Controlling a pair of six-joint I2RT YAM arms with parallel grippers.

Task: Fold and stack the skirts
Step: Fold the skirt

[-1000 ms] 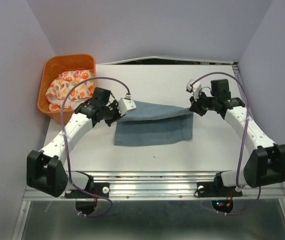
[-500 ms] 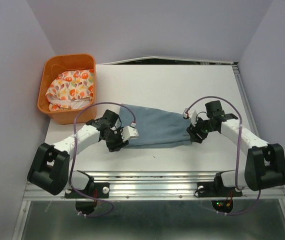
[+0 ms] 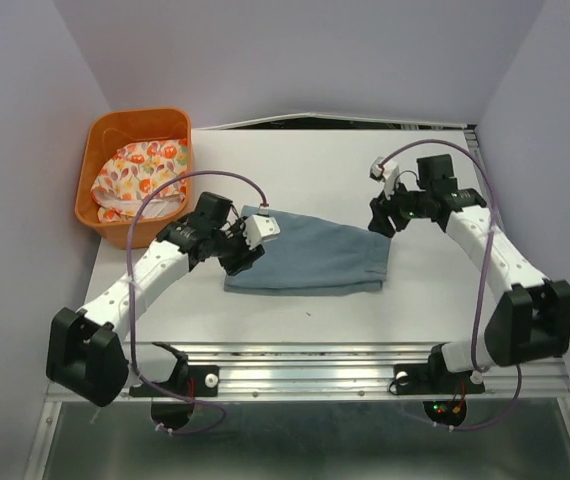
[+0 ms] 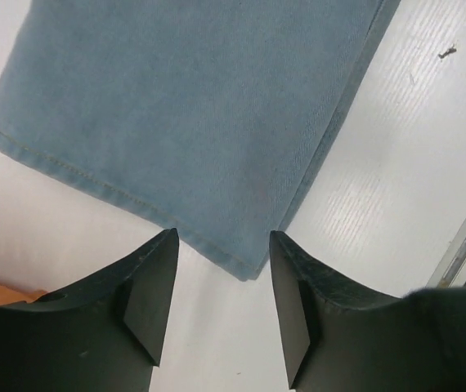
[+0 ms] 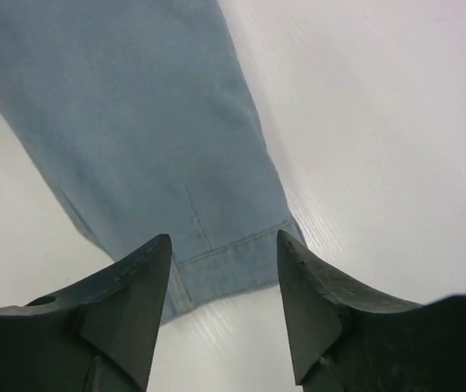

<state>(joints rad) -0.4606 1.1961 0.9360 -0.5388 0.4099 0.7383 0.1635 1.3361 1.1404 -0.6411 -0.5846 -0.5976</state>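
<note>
I see the light blue denim skirt (image 3: 310, 258) lying folded flat on the white surface (image 3: 315, 165), roughly midway between the two arms. My left hand (image 4: 223, 245) is at the skirt's left end, its fingers apart with nothing gripped. In the left wrist view a stitched corner of the denim shows in the gap (whether the tips touch the cloth I cannot tell). My right hand (image 5: 225, 245) sits by the skirt's far right corner, fingers likewise apart and empty, with a hemmed corner showing between them. The floral skirt (image 3: 140, 172) is bunched up in the orange basket (image 3: 140, 127) at the far left of the surface, well apart from the denim one.
</note>
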